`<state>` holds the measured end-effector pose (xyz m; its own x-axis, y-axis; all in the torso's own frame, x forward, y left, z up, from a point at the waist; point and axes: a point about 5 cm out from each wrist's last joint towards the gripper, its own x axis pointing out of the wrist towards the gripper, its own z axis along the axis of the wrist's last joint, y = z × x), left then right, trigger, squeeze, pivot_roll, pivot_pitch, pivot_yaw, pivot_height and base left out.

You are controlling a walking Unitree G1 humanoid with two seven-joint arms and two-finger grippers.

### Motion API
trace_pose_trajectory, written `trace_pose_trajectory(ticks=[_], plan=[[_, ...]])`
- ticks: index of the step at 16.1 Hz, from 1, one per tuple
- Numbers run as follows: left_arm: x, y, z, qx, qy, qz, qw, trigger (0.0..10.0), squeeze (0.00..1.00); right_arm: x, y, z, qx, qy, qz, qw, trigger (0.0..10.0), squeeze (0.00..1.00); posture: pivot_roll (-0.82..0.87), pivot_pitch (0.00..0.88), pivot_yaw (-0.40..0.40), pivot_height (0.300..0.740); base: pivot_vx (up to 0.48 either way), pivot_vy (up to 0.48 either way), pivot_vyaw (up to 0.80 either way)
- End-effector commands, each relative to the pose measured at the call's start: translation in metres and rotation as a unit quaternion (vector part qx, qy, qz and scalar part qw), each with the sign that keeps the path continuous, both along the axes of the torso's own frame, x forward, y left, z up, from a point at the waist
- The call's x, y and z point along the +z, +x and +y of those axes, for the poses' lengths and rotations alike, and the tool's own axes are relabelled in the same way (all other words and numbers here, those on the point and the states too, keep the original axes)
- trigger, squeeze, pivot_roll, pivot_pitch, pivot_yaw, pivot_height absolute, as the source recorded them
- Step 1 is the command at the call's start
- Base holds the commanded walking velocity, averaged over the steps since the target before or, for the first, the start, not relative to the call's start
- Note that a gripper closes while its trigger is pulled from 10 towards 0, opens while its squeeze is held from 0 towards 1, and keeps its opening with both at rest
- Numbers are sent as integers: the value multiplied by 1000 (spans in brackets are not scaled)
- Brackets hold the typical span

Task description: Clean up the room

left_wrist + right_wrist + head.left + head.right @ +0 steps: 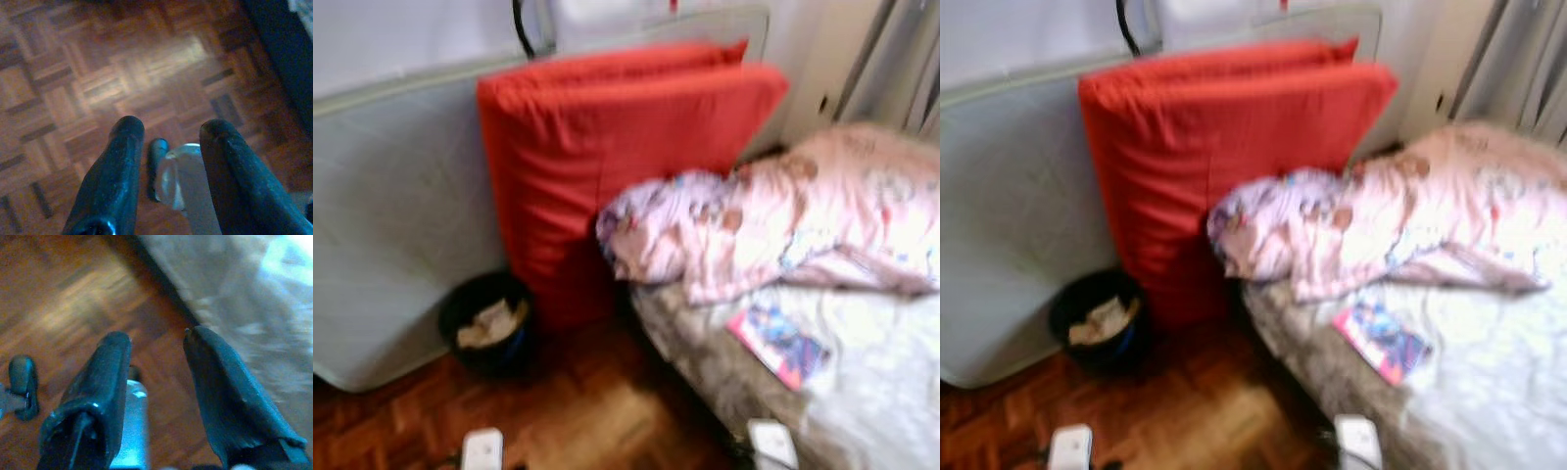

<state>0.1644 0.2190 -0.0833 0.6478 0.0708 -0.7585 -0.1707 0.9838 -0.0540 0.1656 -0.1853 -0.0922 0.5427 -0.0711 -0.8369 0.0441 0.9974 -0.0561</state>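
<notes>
i'm holding both arms low over the brown parquet floor (73,73); left gripper (168,132) and right gripper (156,345) hang parted, holding nothing. crumpled pink patterned blanket (783,215) and red-blue book (778,345) await tidying on the bed; black waste bin (487,328) stands beside the red folded mattress (607,157).

Left end effector (168,134): two black fingers (115,171) spread apart, nothing between them, pointing down at the floor. Right end effector (156,345): fingers (222,382) likewise parted and empty, hanging over the floor by the bed's edge.
</notes>
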Motion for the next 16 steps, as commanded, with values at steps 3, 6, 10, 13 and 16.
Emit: trace_pose_trajectory(ticks=[3,6,10,13,16], plan=[[2,18,-20,-58,0,26,998,10000,0,1,-17,-41,-82,60,-1,995,10000,0,-60,31,-15,740,0,0,0],[1,17,-21,-56,1,27,998,10000,0,2,-13,-39,-80,62,-3,995,10000,0,-59,27,-19,740,0,0,0],[1,16,-21,-55,2,28,998,10000,0,2,-11,-38,-73,67,-6,995,10000,0,-57,25,-18,740,0,0,0],[1,16,-19,-56,5,27,998,10000,0,2,-12,-36,-68,65,-5,996,10000,0,-56,19,-15,740,0,0,0],[2,16,-17,-61,10,27,998,10000,0,-1,-16,-30,-67,68,-2,995,10000,0,-65,3,-4,740,0,0,0]])
